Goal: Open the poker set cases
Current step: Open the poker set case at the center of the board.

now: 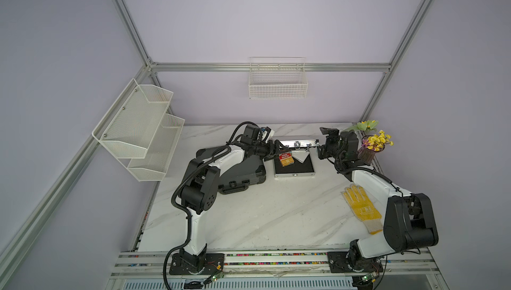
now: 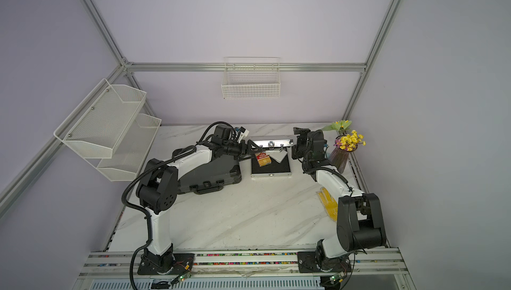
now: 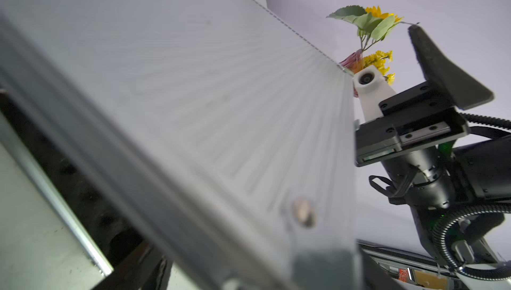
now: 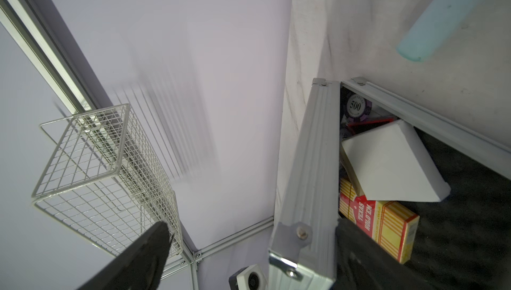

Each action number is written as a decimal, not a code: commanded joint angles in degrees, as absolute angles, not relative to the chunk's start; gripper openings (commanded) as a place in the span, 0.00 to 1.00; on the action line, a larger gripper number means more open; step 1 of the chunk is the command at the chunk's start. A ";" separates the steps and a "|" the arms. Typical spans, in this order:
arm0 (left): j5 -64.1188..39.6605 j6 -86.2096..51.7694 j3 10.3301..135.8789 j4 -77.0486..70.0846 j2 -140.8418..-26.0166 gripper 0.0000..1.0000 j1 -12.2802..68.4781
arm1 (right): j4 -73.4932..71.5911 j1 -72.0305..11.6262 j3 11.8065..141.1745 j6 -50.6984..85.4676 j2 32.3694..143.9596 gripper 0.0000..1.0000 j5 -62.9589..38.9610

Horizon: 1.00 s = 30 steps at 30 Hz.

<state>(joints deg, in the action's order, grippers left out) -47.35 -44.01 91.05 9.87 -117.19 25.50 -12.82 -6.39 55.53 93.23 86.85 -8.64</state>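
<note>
The larger dark grey poker set case [image 1: 243, 171] lies closed on the left, partly under my left arm. The small silver case stands open: its black-lined base [image 1: 294, 175] lies flat and its ribbed lid [image 1: 300, 142] [image 3: 221, 109] [image 4: 312, 164] is upright. Inside are a red and yellow card box [image 1: 286, 160] [image 4: 381, 219], a white wedge [image 4: 387, 164] and a chip marked 500 [image 4: 355, 106]. My left gripper [image 1: 278, 149] straddles the lid's left end; its fingers are hidden in the left wrist view. My right gripper [image 1: 322, 143] [image 4: 253, 227] is open around the lid's right corner, one finger [image 4: 359, 255] by the inner face.
A vase of yellow flowers [image 1: 372, 150] stands close behind my right wrist. A yellow glove [image 1: 360, 205] lies at the right near the right arm. A wire basket [image 1: 278, 81] hangs on the back wall and a mesh shelf [image 1: 138, 128] on the left wall.
</note>
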 commanded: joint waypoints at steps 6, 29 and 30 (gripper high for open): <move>-49.35 -44.12 100.68 13.63 -122.51 0.83 23.58 | -20.82 -8.90 60.07 105.97 92.78 0.97 -13.09; -35.06 -23.65 95.01 25.75 -113.99 0.84 23.79 | -31.33 -10.94 71.88 109.68 104.40 0.95 -8.27; -34.05 -22.50 94.08 25.81 -113.17 0.84 24.15 | -31.67 -10.98 72.52 110.13 105.13 0.95 -8.28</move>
